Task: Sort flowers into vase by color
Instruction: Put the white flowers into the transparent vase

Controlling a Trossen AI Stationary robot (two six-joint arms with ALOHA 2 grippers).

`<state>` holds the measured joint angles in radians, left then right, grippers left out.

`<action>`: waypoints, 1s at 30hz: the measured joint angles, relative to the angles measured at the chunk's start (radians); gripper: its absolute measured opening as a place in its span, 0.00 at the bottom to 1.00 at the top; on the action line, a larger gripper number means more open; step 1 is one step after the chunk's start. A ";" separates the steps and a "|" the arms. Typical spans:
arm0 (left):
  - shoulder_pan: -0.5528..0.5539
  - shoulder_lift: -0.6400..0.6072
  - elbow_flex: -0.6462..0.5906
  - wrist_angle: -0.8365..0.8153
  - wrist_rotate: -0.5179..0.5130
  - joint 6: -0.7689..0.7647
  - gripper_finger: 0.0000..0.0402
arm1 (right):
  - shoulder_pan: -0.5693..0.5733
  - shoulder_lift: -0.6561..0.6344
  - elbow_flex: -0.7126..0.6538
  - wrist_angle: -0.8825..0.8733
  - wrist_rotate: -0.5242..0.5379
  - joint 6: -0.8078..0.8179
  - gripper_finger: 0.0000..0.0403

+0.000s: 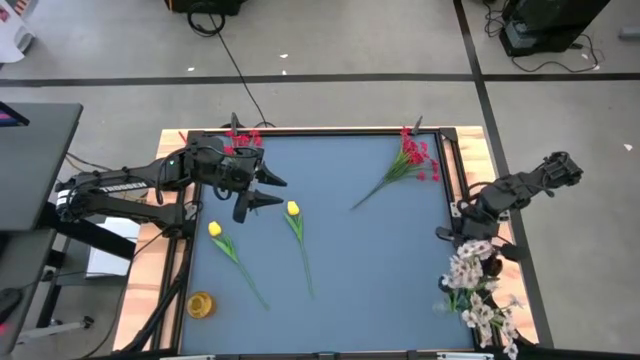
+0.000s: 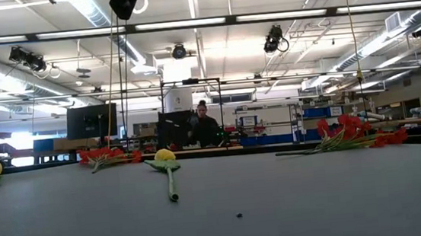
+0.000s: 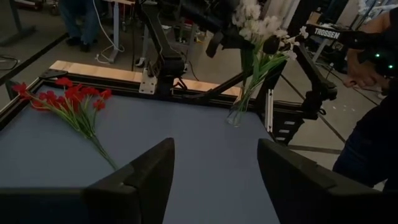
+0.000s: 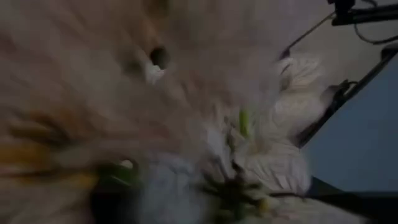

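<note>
L gripper [image 3: 214, 177] sits nearest the lens in its wrist view, fingers [image 3: 140, 177] spread wide w/ nothing between them, hovering over the table [image 1: 370, 260] near the back-left corner; just below it lie two yellow tulips [image 1: 292, 209], one [image 1: 214, 230] nearer the left edge, w/ red blooms [image 1: 243, 139] close behind it and another red bunch [image 1: 415, 158] well apart toward the right. Step looks like R gripper letting go of the white sprays at the clear vase, so next move is prob. open it further there while L stays put. R gripper [image 1: 468, 228] is at the right edge by the white sprays [image 1: 470, 270], which fill its wrist view; it's opening.
</note>
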<state>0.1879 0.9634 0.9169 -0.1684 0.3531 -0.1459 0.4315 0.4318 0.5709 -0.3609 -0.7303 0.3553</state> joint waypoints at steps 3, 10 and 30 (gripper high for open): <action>0.000 0.000 0.000 0.000 0.000 0.000 0.59 | 0.001 0.000 0.011 -0.001 -0.028 0.045 0.42; 0.000 0.000 0.000 0.000 0.000 0.000 0.59 | 0.000 0.000 0.113 -0.005 -0.026 0.139 0.54; 0.000 0.000 0.000 0.000 0.000 0.000 0.59 | 0.001 0.122 0.215 -0.454 -0.122 0.048 0.70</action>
<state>0.1876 0.9635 0.9169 -0.1688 0.3531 -0.1459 0.4328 0.5533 0.7856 -0.8152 -0.8525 0.4035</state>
